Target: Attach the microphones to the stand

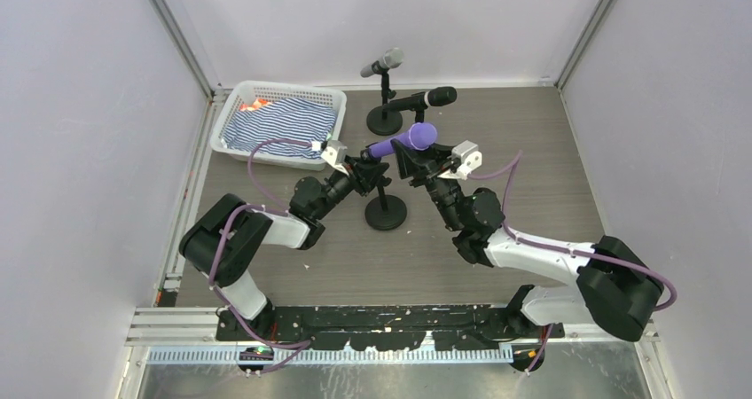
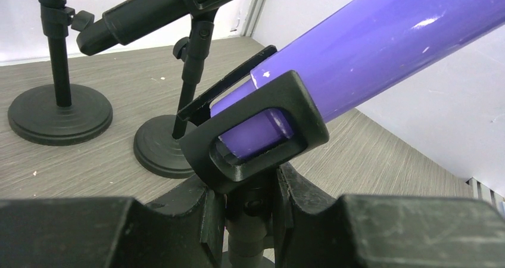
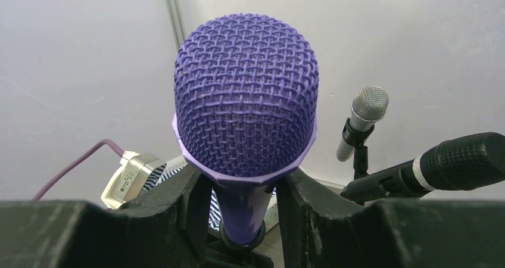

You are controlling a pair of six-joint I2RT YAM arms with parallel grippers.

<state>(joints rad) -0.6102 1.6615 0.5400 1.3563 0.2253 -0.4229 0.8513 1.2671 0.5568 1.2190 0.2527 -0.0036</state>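
A grey wood-grain worktop point(image 1: 532, 151) filled the enclosure, closed in by three plain pale walls: the back wall point(image 1: 372, 18), the left wall point(image 1: 80, 151) and the right wall point(image 1: 674, 133). Slim aluminium posts rose at the left point(image 1: 177, 35) and right point(image 1: 586, 27) back corners. A silver metal rail point(image 1: 177, 324) ran along the near edge, with a perforated strip point(image 1: 399, 355) below it. The light was soft and even, casting only faint shadows.

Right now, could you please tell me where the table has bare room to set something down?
Widest patch: the table's right side, between the black microphone and the right wall. Another: between the near stand and the near edge. Crowded: the middle, where left claw and right claw meet around the purple microphone, and the basket at back left.
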